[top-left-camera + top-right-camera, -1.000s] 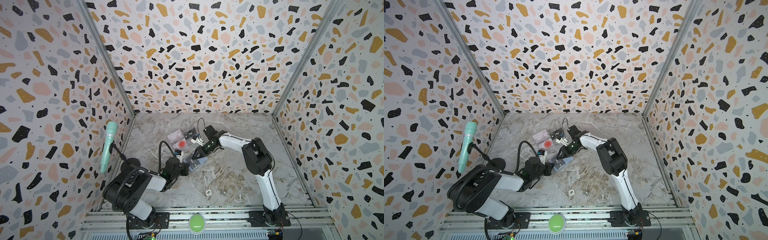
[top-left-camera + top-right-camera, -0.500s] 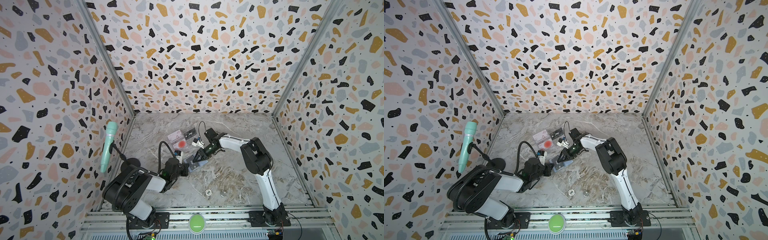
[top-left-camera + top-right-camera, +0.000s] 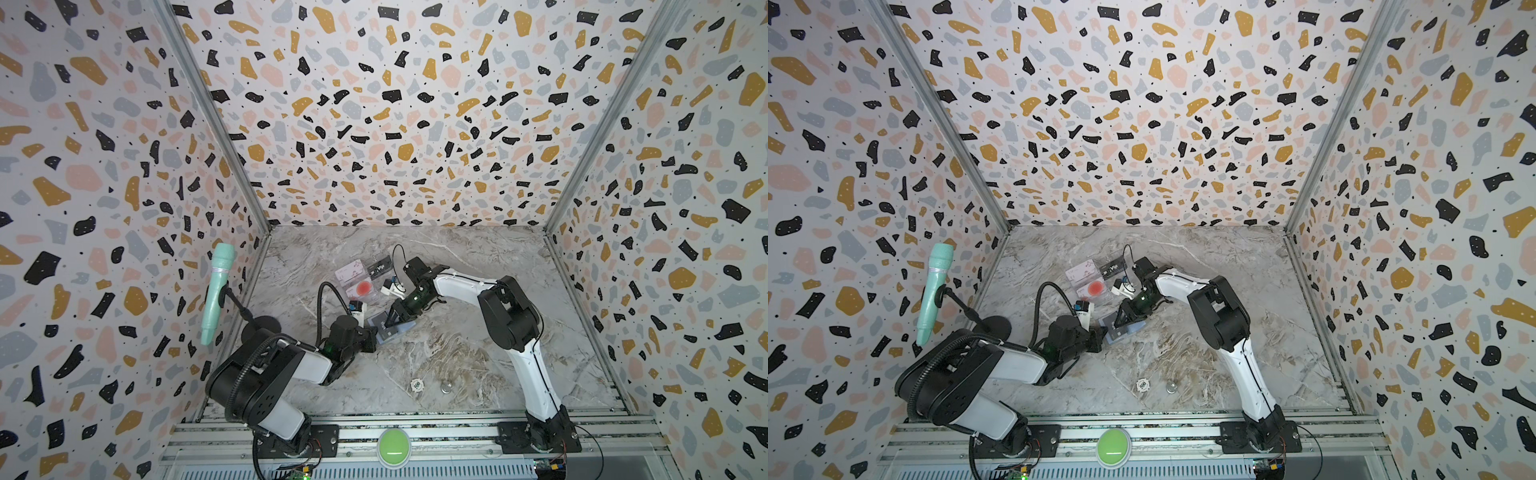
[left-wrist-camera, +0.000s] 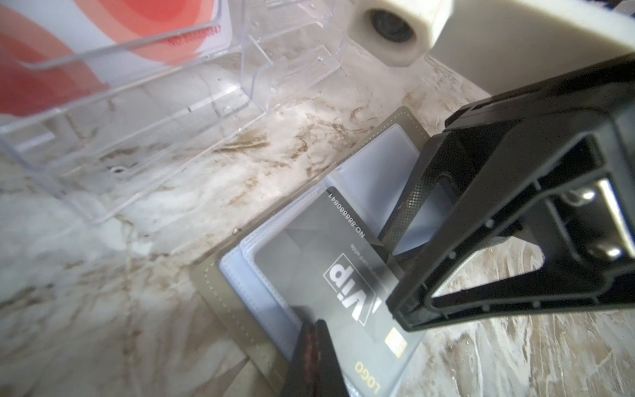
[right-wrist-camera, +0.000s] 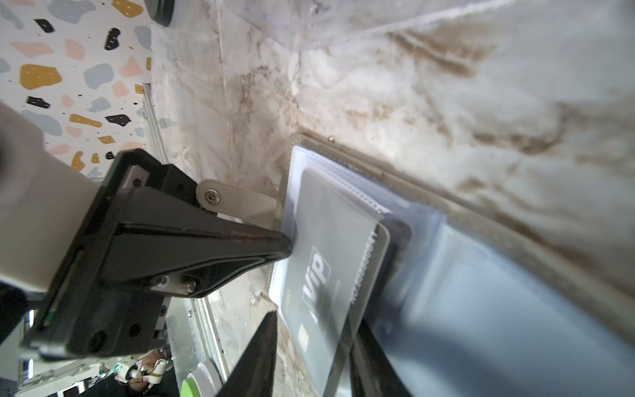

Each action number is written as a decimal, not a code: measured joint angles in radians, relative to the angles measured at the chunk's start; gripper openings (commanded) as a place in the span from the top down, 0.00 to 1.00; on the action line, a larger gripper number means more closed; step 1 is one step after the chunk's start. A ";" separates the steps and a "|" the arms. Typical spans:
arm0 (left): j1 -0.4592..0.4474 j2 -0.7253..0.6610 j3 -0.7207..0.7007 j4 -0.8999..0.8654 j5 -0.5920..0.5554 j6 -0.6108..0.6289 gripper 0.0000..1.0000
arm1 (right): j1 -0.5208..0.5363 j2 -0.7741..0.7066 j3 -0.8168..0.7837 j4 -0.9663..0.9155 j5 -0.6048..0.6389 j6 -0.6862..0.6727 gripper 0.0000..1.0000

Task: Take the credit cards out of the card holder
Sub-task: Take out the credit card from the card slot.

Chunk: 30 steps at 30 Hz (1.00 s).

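Both arms stooped low over one card holder [image 4: 223, 309].
Your left gripper [image 5: 287, 245] was shut; right gripper [image 3: 392, 321] straddled one VIP card [image 4: 326, 268], jaws apart.

Mint microphone [image 3: 216, 291] — green button [image 3: 393, 442] — chip [image 3: 417, 385].

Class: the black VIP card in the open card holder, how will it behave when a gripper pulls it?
The black VIP card looks thin and flat, so probably stiff yet light. Its smooth face may slip in a pinch. It sits in a clear sleeve of the card holder, so the holder would likely drag along unless the shut left gripper pins it.
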 measured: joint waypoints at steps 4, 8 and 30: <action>0.000 0.004 0.000 0.007 0.000 0.000 0.96 | 0.018 0.000 0.028 -0.034 0.060 -0.001 0.64; 0.000 0.008 -0.004 0.019 0.000 0.000 0.96 | 0.017 0.000 0.030 -0.036 0.050 -0.002 0.64; 0.000 0.027 -0.003 0.045 0.001 0.002 0.97 | 0.006 0.017 0.053 -0.044 0.018 0.002 0.58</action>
